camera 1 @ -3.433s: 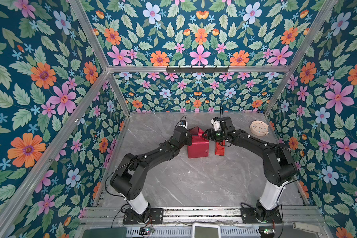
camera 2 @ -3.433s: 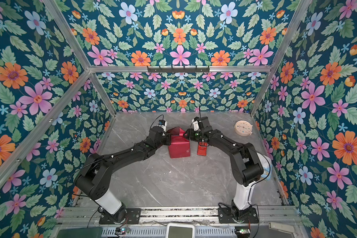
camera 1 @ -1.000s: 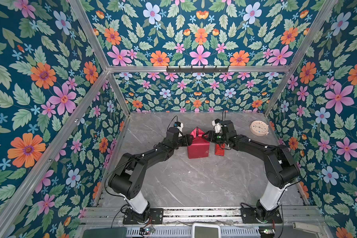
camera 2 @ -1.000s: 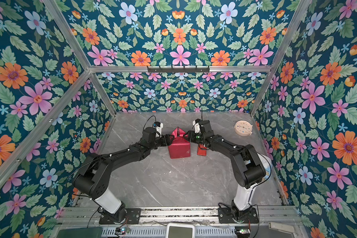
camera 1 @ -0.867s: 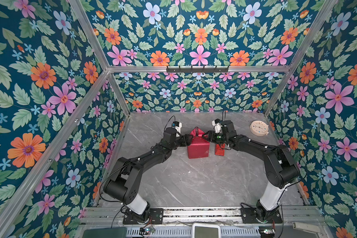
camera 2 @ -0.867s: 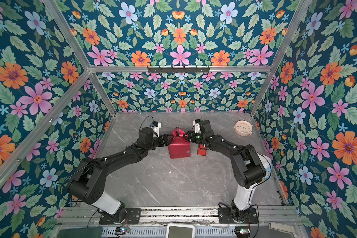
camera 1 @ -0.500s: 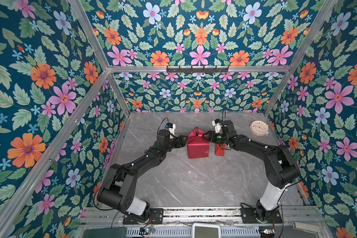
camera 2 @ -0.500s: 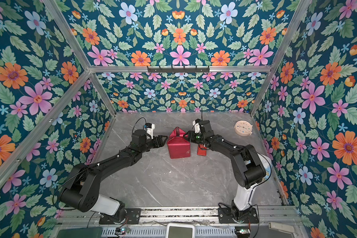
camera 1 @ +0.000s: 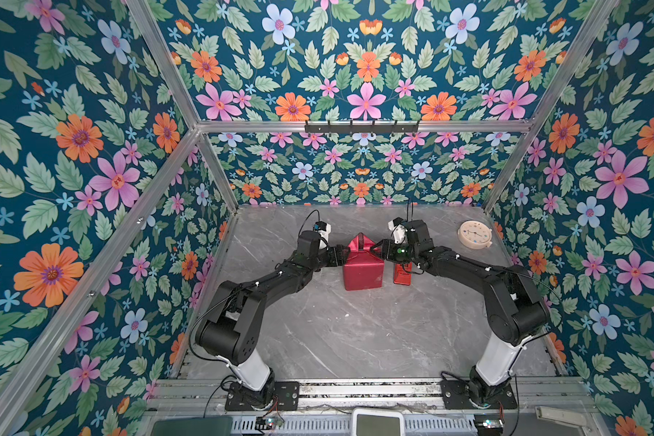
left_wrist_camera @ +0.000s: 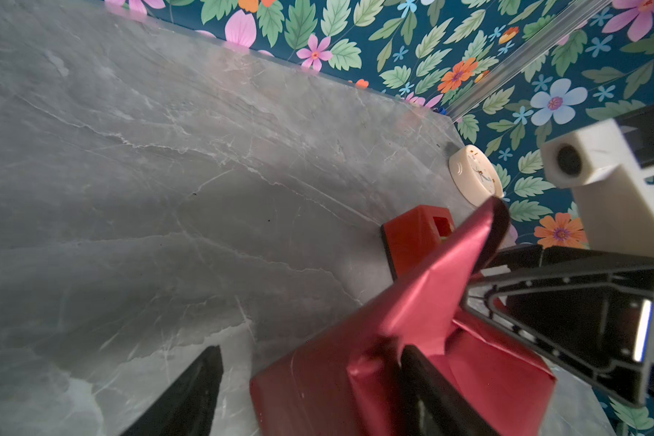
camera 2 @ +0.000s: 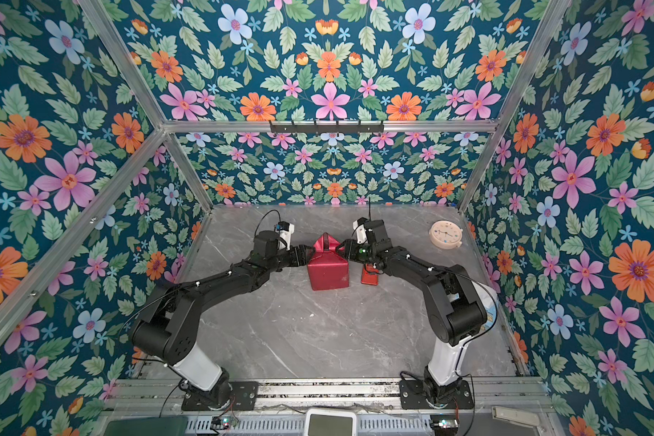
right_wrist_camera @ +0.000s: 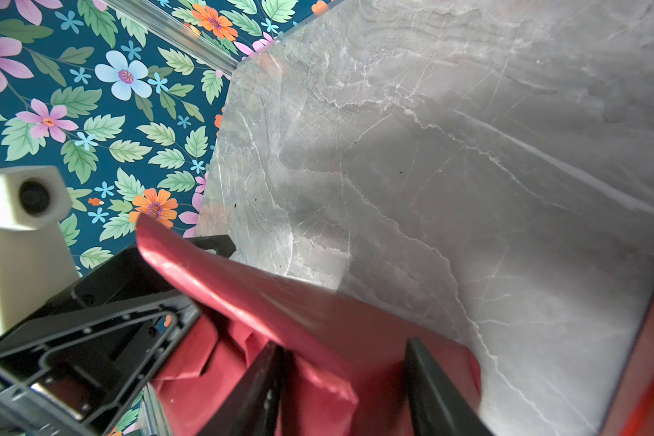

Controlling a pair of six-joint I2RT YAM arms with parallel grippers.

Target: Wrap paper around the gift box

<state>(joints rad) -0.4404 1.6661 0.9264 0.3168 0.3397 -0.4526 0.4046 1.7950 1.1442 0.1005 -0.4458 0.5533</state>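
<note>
The paper point(camera 1: 363, 270) point(camera 2: 327, 270) is maroon and folded round a boxy parcel mid-table, with a pointed flap point(left_wrist_camera: 469, 256) standing up at its far top. The gift box is hidden inside it. My left gripper point(camera 1: 342, 256) point(left_wrist_camera: 310, 351) is open at the parcel's left upper edge. One of its fingers point(left_wrist_camera: 427, 389) lies on the paper and the other hangs over the table. My right gripper point(camera 1: 375, 249) point(right_wrist_camera: 344, 343) is at the right upper edge, its jaws half open around a bulging fold of paper.
A red tape dispenser point(camera 1: 403, 273) point(left_wrist_camera: 416, 234) stands against the parcel's right side, under my right arm. A cream round clock point(camera 1: 474, 234) lies at the back right. Floral walls enclose the grey marble table point(camera 1: 355, 332) on three sides.
My left gripper drew back to the left off the parcel, then returned to its left upper edge. The right arm and the parcel have stayed put.
</note>
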